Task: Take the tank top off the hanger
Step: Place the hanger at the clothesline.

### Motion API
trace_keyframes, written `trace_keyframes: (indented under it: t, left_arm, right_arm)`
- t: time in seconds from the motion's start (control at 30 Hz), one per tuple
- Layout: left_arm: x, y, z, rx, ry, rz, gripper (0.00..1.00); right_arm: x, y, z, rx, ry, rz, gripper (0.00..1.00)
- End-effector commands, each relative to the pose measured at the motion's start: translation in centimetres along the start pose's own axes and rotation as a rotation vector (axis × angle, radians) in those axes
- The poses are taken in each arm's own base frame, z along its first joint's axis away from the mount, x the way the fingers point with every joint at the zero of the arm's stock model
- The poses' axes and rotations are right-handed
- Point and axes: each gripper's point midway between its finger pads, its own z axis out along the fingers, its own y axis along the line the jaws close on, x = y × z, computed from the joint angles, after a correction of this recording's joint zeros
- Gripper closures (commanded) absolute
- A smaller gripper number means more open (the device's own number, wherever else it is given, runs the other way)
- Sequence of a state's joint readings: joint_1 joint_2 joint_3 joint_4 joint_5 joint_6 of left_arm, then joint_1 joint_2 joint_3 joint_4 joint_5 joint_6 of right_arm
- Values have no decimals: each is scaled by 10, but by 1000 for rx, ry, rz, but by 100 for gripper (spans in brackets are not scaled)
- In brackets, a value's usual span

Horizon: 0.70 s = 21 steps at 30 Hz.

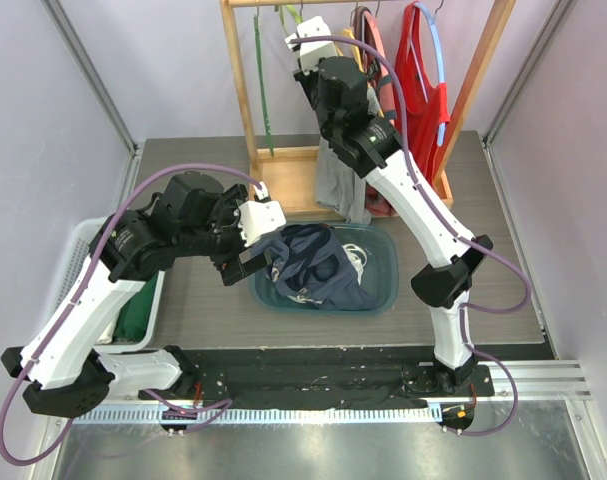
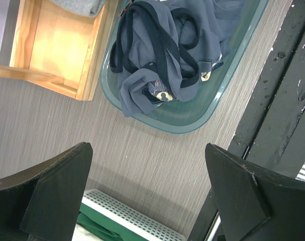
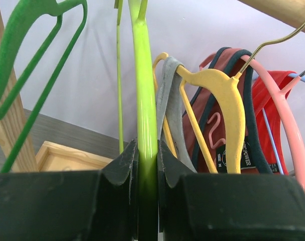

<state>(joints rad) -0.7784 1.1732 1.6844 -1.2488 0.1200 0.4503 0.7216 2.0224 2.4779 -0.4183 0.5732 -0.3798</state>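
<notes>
Grey wood-grain table (image 1: 503, 200) carries everything. Wooden rack (image 1: 245, 90) stands at its far side, base tray on the tabletop. Right arm (image 1: 423, 220) stretches up and back toward the rack's rail. Left arm (image 1: 83, 310) bends low over the table's left half. Teal bin (image 1: 385, 285) sits mid-table, just in front of the rack base. Navy tank top (image 1: 318, 265) lies bunched inside it, dark-trimmed straps on top. White basket (image 2: 132, 218) at the left edge holds green cloth (image 2: 92, 223). Grey tank top (image 1: 338, 185) is on the rack, draped over a yellow hanger (image 3: 222, 90), its hem hanging down to the rack base just behind the bin. Red tops (image 1: 423, 90) hang to its right, a pink hanger (image 3: 288, 115) among them. Dark green hanger (image 3: 21, 50) hangs toward the left end. Lime hanger (image 3: 144, 90) hangs between the green and yellow ones, with no cloth on the part the wrist view shows. Right gripper (image 3: 147, 150) is closed narrow on the lime hanger's stem, both fingers pressed against it, just left of the grey tank top. Left gripper (image 2: 147, 148) is spread wide and grips nothing, hovering over the table between bin and basket, near the bin's rim.
</notes>
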Motion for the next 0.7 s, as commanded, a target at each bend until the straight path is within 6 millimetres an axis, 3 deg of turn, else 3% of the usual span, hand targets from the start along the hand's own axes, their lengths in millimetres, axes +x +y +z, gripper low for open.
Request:
trace_keyframes:
  t: [0.0, 0.23, 0.67]
  left_arm:
    - [1, 1, -5, -12, -2, 3, 1]
    - [0, 1, -2, -6, -5, -7, 0]
    - [2, 3, 6, -4, 14, -10, 0]
  right_arm:
    - [-19, -11, -1, 20, -60, 65, 99]
    - [0, 0, 11, -2, -27, 54, 99]
    - [16, 20, 24, -47, -6, 76, 99]
